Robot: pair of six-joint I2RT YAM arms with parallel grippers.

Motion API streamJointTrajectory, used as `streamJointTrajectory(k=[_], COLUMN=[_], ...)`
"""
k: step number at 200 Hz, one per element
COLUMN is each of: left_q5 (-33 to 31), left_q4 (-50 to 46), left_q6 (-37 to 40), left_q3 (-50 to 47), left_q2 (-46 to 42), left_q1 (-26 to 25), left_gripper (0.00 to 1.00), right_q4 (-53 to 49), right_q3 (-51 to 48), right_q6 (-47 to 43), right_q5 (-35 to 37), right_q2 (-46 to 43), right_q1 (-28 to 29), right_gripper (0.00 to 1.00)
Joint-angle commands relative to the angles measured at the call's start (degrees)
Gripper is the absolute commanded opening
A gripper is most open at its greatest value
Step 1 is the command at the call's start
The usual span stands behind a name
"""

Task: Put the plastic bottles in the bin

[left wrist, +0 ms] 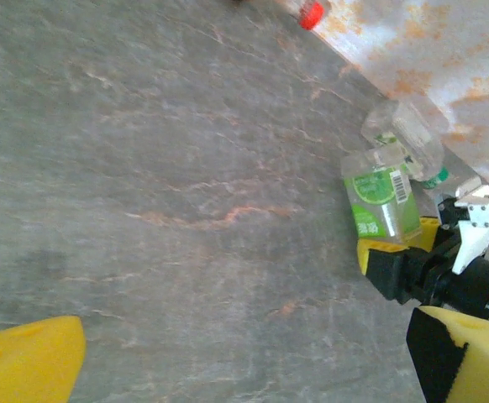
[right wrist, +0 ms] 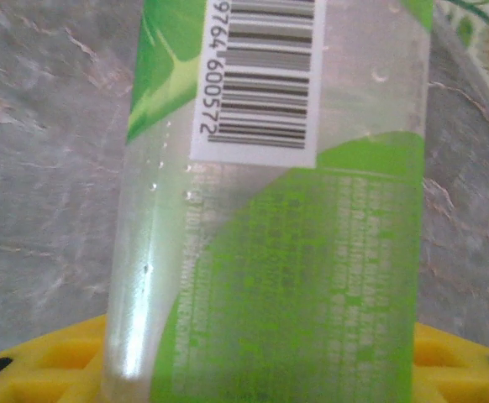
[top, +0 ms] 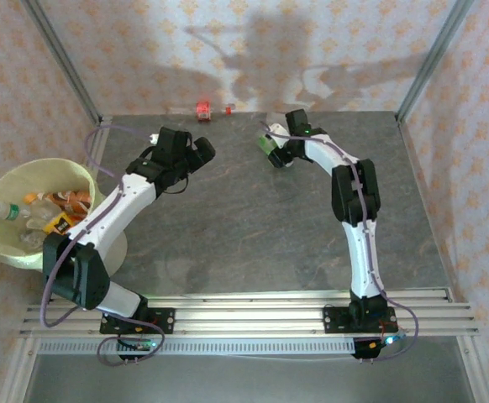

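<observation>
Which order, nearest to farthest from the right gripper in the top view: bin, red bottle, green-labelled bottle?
1. The green-labelled bottle, right at the right gripper.
2. The red bottle, by the back wall.
3. The bin, far left.

Bottle [right wrist: 278, 210] clear, green label, white barcode patch with black bars. Bin [top: 5, 252] pale yellow-green, translucent. Table [top: 244, 235] grey marbled with rusty veins. Walls [top: 144, 50] pale pink, orange floral print. Far bottle [top: 202, 110] red. Arms [top: 360, 243] white, black joints. Foam pads [left wrist: 26, 361] yellow.
</observation>
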Motion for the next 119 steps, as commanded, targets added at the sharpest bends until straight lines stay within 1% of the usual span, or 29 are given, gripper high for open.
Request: streamJointTrajectory(k=[1, 24, 38, 53, 66, 79, 90, 101, 119], left_q5=[6.54, 11.63, 15.65, 19.67, 21.71, 22.2, 21.41, 19.75, 18.41], left_q4=[10.11, 17.88, 22.03, 25.85, 27.37, 26.44, 25.01, 23.48, 22.14], left_q6=[-2.77, -4.5, -4.77, -3.81, -1.74, 0.74, 2.14, 1.98, 1.24], left_q3=[-2.18, -3.29, -3.14, -2.98, -2.38, -1.08, -0.12, 0.45, 1.18], left_q2=[1.23, 3.72, 5.24, 6.23, 6.42, 6.34, 6.2, 6.18, 6.64], left_q1=[-2.24, -4.16, -5.19, -6.63, -8.33, -9.86, -10.77, -11.07, -11.07], left_gripper=[1.0, 1.0, 0.99, 0.99, 0.99, 0.99, 0.99, 1.0, 1.0], right_q4=[9.21, 19.31, 21.53, 22.8, 23.56, 23.19, 22.24, 21.34, 21.14], right_q3=[-8.61, -22.45, -28.29, -33.69, -37.98, -41.13, -43.32, -45.16, -47.38], right_q6=[7.81, 16.23, 20.97, 23.16, 24.01, 24.89, 24.63, 23.7, 22.1], right_q5=[-0.94, -1.91, -2.0, -5.65, -9.66, -11.95, -14.34, -16.18, -16.28], right_q2=[-11.3, -21.47, -26.36, -31.32, -35.41, -38.95, -41.76, -44.49, -48.43], right_q1=[0.3, 0.32, 0.3, 0.32, 0.48, 0.91, 1.49, 2.52, 5.16], right_gripper=[0.44, 0.43, 0.41, 0.41, 0.41, 0.41, 0.41, 0.42, 0.42])
